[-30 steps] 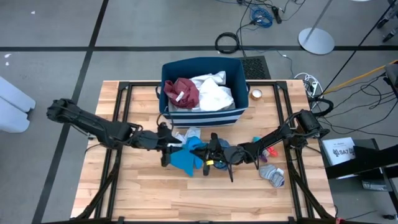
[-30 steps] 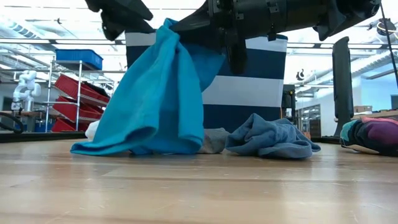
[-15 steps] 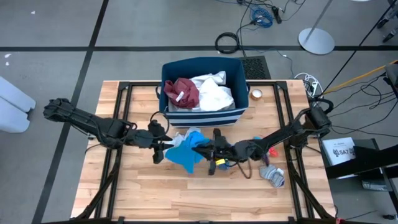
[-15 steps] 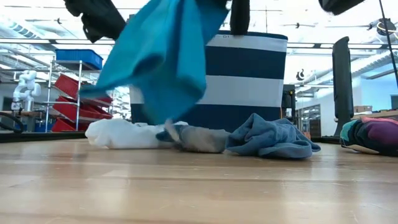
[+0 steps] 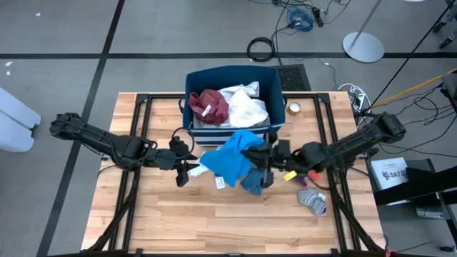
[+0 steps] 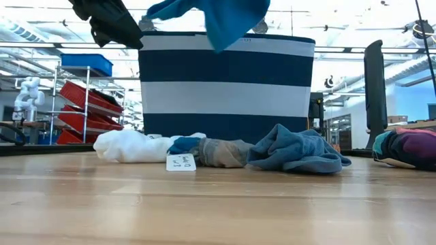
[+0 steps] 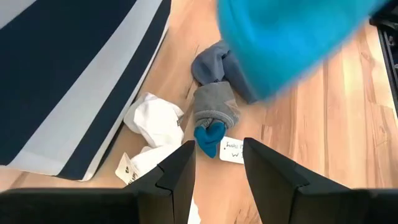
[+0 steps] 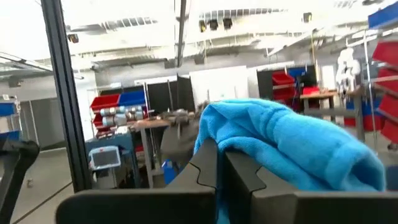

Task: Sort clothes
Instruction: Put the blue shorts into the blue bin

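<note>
My right fingers (image 8: pixel 216 163) pinch the bright blue garment (image 5: pixel 232 158), lifted clear of the desk (image 5: pixel 214 221) just in front of the striped bin (image 5: pixel 235 132). The low view shows it hanging at rim height, its top cut off. My left fingers (image 7: pixel 216 163) are spread, empty, above a white garment (image 7: pixel 154 121) and grey sock (image 7: pixel 214 107).

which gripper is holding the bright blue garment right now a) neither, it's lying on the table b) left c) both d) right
d: the right gripper is shut on the bright blue garment, which hangs lifted in front of the navy striped bin, while the left gripper is open over the small pieces on the table, holding nothing.
</note>
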